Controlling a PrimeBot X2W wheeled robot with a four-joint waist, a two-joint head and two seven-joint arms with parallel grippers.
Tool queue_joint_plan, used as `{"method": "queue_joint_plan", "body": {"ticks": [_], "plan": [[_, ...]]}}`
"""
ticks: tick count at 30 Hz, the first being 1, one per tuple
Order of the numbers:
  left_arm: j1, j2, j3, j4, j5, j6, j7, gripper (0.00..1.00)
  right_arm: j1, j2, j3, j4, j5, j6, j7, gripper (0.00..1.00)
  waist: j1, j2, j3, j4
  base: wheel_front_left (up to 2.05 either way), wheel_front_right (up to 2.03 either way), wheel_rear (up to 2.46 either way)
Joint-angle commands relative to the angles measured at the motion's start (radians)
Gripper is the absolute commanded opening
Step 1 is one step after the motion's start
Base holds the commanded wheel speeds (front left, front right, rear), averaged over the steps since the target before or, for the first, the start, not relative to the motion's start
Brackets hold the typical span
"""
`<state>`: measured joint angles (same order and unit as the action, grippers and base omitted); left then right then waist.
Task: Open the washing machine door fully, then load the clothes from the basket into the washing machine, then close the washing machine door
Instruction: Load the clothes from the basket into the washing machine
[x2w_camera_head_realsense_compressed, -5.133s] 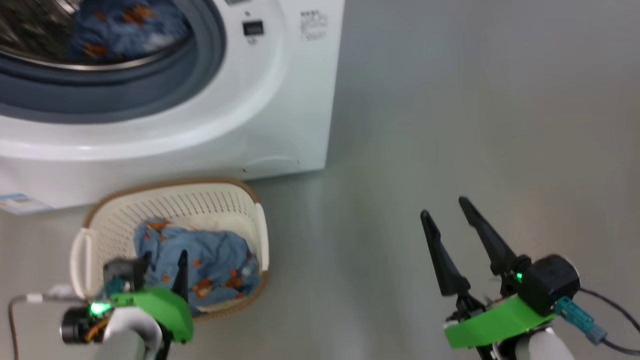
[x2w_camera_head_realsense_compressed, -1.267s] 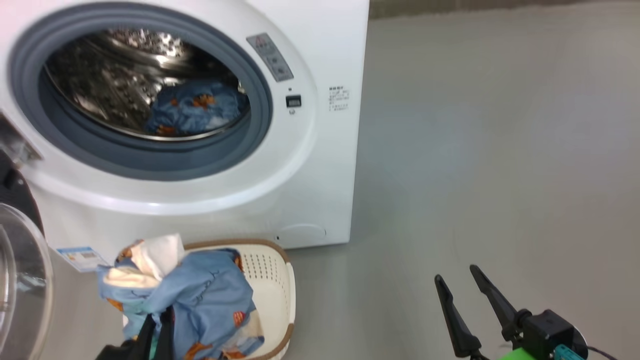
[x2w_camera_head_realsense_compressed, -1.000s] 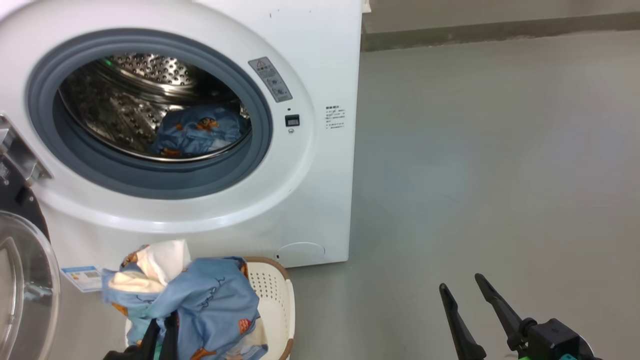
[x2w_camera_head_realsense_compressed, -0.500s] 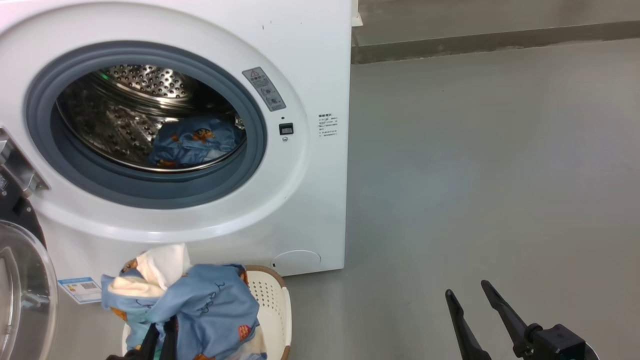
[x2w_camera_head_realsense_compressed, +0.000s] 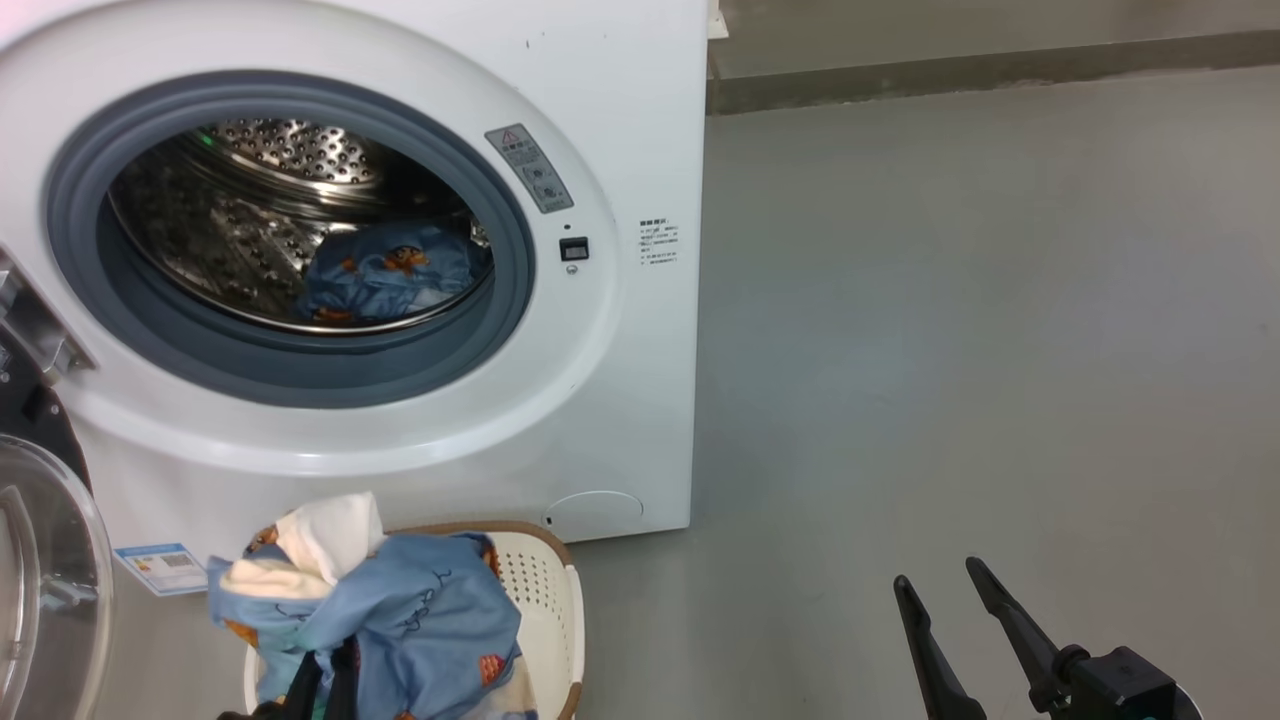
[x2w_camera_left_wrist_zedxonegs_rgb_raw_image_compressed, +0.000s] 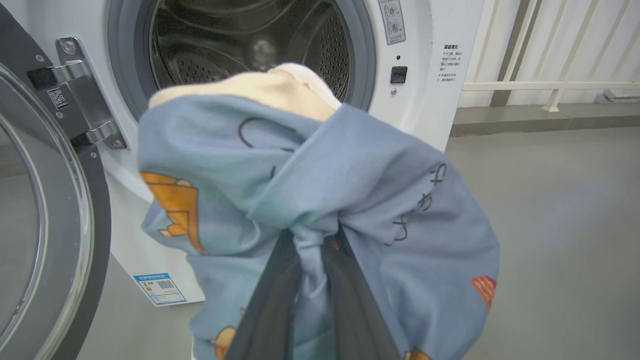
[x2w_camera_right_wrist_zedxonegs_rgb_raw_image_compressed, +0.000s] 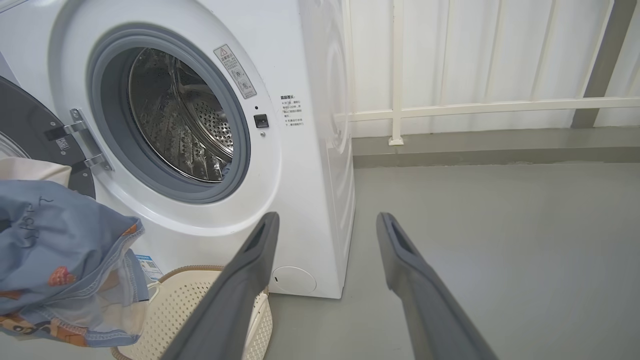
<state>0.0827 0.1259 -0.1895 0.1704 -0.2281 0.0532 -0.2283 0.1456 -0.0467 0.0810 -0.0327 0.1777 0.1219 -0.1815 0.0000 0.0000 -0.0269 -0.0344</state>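
Note:
The white washing machine (x2w_camera_head_realsense_compressed: 620, 400) stands with its door (x2w_camera_head_realsense_compressed: 40, 560) swung open to the left. One light-blue garment (x2w_camera_head_realsense_compressed: 385, 270) lies in the steel drum. My left gripper (x2w_camera_left_wrist_zedxonegs_rgb_raw_image_compressed: 312, 235) is shut on a bunch of the clothes (x2w_camera_left_wrist_zedxonegs_rgb_raw_image_compressed: 350, 175), which hangs above the cream basket (x2w_camera_head_realsense_compressed: 545, 600) in front of the machine. In the head view the left gripper (x2w_camera_head_realsense_compressed: 325, 680) sits under the held clothes (x2w_camera_head_realsense_compressed: 420, 610). My right gripper (x2w_camera_head_realsense_compressed: 937, 574) is open and empty over the floor, right of the machine. The right wrist view has the right gripper (x2w_camera_right_wrist_zedxonegs_rgb_raw_image_compressed: 327, 217), the basket (x2w_camera_right_wrist_zedxonegs_rgb_raw_image_compressed: 200, 295) and the clothes (x2w_camera_right_wrist_zedxonegs_rgb_raw_image_compressed: 60, 250).
Bare grey floor (x2w_camera_head_realsense_compressed: 950, 350) spreads to the right of the machine. A low kerb (x2w_camera_head_realsense_compressed: 950, 75) and a white railing (x2w_camera_right_wrist_zedxonegs_rgb_raw_image_compressed: 450, 107) run behind it. A blue energy sticker (x2w_camera_head_realsense_compressed: 160, 568) marks the machine's lower front, next to the open door.
Since the earliest frame my left gripper has lifted the garment out of the basket and the head camera has tilted up. Over the last second the garment has barely moved. The right gripper stays open.

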Motion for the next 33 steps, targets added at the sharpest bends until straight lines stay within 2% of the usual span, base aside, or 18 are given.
{"method": "queue_joint_plan", "body": {"ticks": [1,9,20,27,33], "plan": [[-0.039,0.012,0.032,-0.016,-0.005,0.015,0.002,0.00,-0.020,-0.004,0.021,-0.032,-0.004,0.009,0.000,1.00,0.0000,0.0000,0.005,0.002,0.00,0.00,0.00],[-0.128,-0.001,0.028,0.051,-0.054,-0.019,0.033,0.00,-0.035,-0.004,0.028,-0.047,-0.006,0.009,0.004,1.00,0.0000,0.0000,0.065,0.011,0.00,0.00,0.00],[-0.430,0.001,0.025,0.284,-0.091,-0.084,0.061,0.00,-0.128,-0.004,0.052,-0.058,-0.013,0.009,-0.011,1.00,0.0000,0.0000,0.245,0.004,0.00,0.00,0.00],[-0.718,0.036,0.049,0.477,-0.139,-0.135,0.125,0.00,-0.218,-0.004,0.075,-0.052,-0.012,0.009,-0.033,1.00,0.0000,0.0000,0.414,-0.025,0.00,0.00,0.00],[-0.969,0.110,0.064,0.589,-0.179,-0.164,0.226,0.00,-0.298,-0.004,0.099,-0.035,0.006,0.009,-0.061,1.00,0.0000,0.0000,0.554,-0.063,0.00,0.00,0.00]]}}
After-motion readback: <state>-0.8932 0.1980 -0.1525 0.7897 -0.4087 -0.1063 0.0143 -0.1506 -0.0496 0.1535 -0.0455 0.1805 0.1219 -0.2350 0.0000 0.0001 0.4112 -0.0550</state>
